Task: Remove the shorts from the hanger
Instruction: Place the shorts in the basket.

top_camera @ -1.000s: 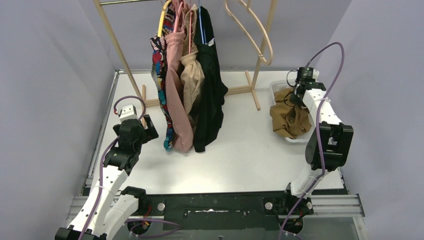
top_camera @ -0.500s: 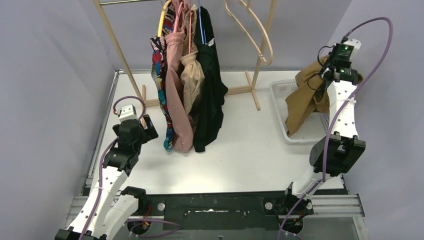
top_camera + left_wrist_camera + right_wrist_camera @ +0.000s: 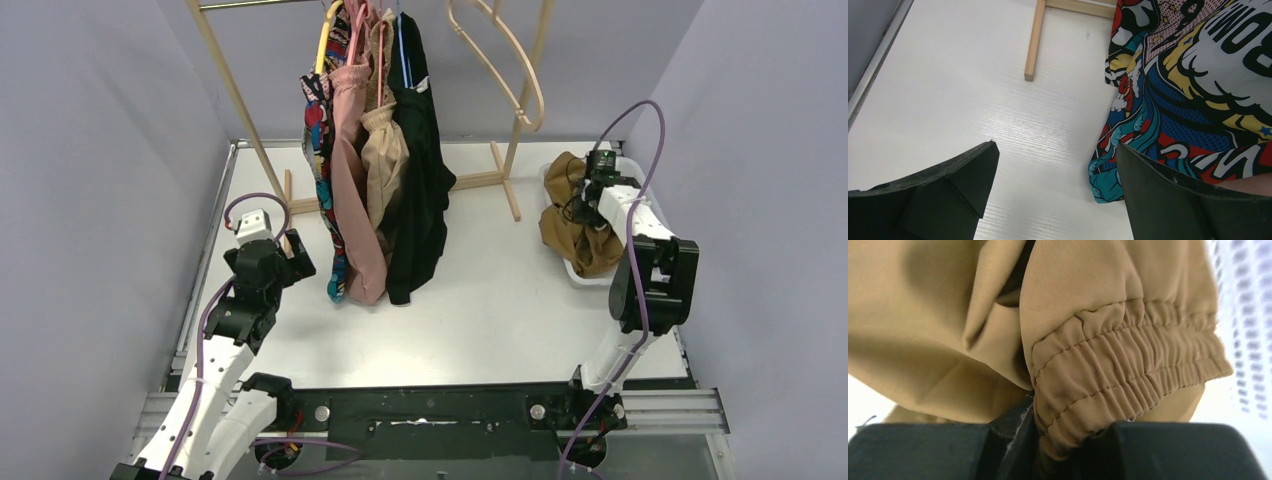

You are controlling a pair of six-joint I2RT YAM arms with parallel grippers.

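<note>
Four shorts (image 3: 385, 190) hanging, tops cut off, right jaws pinching waistband of tan shorts (image 3: 1108, 380), basket (image 3: 1248, 340) half-hidden, left jaws wide

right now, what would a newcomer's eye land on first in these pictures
The tight bunch of cloth shorts hanging from the wooden rack at back centre, with loud comic-print shorts on its left and black shorts on its right. At the far right, the right tool is shut on crumpled tan-brown shorts at a white mesh basket.
</note>
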